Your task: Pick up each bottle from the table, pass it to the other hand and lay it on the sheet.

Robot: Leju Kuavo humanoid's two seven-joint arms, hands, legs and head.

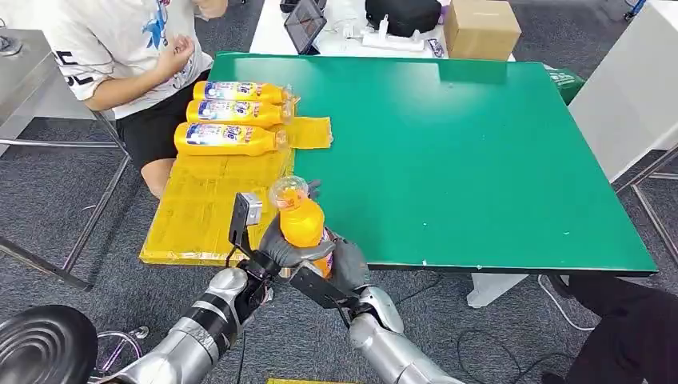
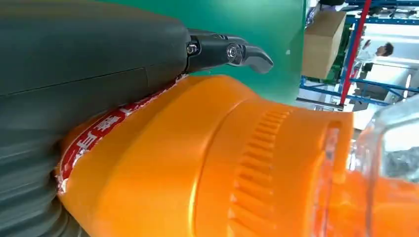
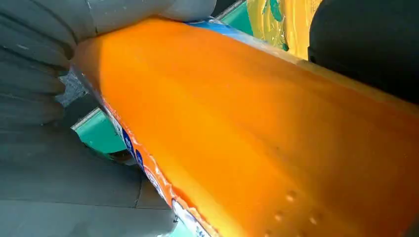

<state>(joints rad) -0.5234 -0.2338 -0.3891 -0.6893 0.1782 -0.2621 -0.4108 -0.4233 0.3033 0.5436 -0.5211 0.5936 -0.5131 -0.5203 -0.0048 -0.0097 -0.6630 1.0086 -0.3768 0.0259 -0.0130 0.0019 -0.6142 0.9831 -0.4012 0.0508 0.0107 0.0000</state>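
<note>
— Both hands, left hand (image 1: 285, 250) and right hand (image 1: 342, 264), gripping one upright orange bottle (image 1: 302, 220) at the near table (image 1: 480, 160) edge, beside the yellow sheet (image 1: 200, 208).

— Handing over mid-air, then?

— Looking so; not yet released by either.

— Farther off?

— Three laid bottles (image 1: 236, 114) lying side by side on the sheet. Waiting person (image 1: 128, 48) sitting beyond.
</note>
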